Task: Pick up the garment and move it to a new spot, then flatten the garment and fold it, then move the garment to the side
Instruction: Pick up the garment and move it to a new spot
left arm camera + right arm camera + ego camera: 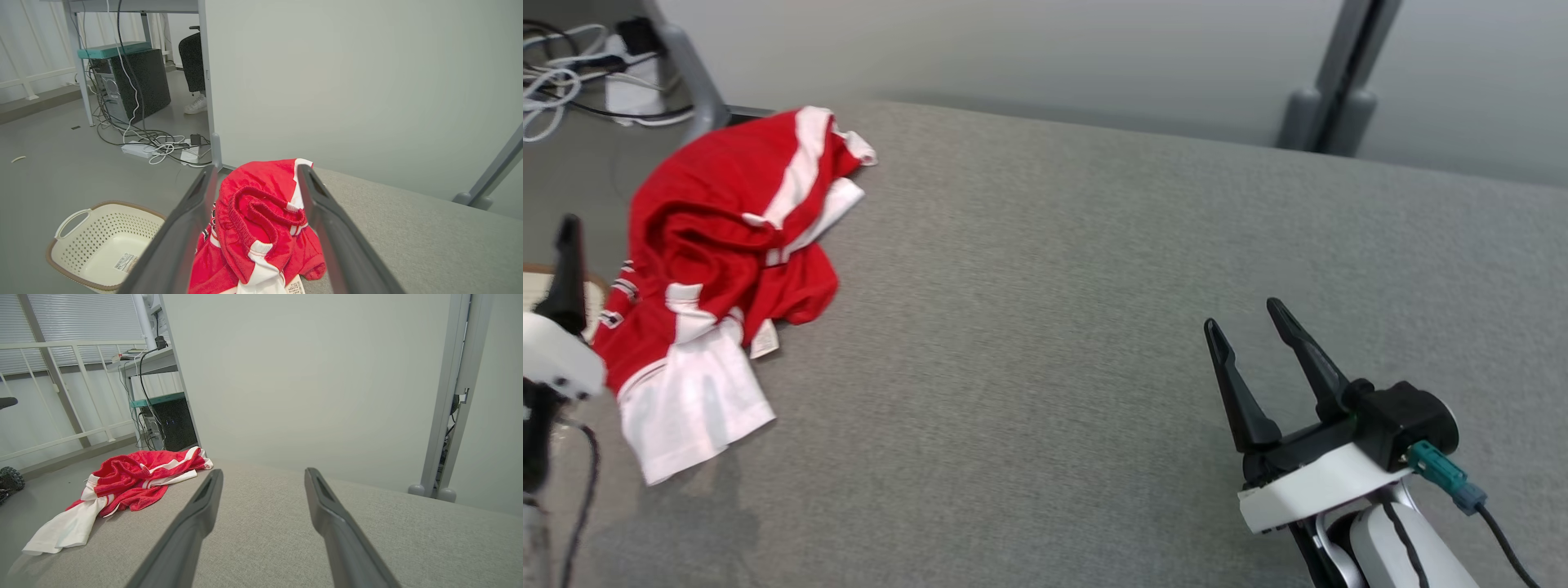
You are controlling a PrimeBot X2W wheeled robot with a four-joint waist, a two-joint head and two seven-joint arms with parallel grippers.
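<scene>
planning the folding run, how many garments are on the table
1: a crumpled red and white garment at the left edge of the grey table, in front of the open left gripper. A second piece could be hidden in its folds.

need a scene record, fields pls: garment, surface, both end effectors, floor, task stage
garment: red with white panels, crumpled heap near the table's left edge
surface: grey fabric-covered table
left end effector: open, empty, pointed at the garment; contact cannot be told
right end effector: open, empty, over bare table, well apart from the garment
floor: cream perforated basket beside the table on the garment's side
task stage: garment not yet picked up, not flattened or folded
</scene>
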